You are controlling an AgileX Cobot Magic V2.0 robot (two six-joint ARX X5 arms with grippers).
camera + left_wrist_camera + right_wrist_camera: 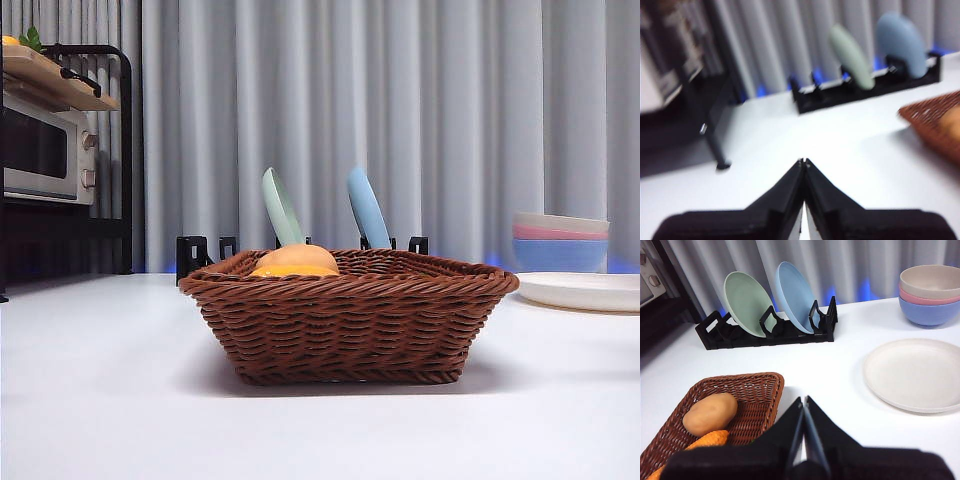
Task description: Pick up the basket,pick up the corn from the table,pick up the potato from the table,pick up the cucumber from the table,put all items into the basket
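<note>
The basket [350, 315] is set on the table [100, 400], just in front of the black dish rack [767, 332]. Inside it the potato [710, 413] is seen lying against the corn [707, 440], both toward one end. The cucumber cannot be made out with certainty; only a tiny green speck is hinted at beside the corn in the right wrist view.

The left gripper [803, 162] is held above bare table beside the basket, its jaws pressed together on nothing. The right gripper [803, 401] is held just outside the basket's rim, jaws likewise closed and empty.

A likely risk is that the cucumber is left out unnoticed, since no view confirms it inside. The rim could also be clipped by the nearby right gripper, shifting the light basket.

From the front view only a rounded orange-tan hump is shown above the rim; the contents are separated only in the right wrist view.
</note>
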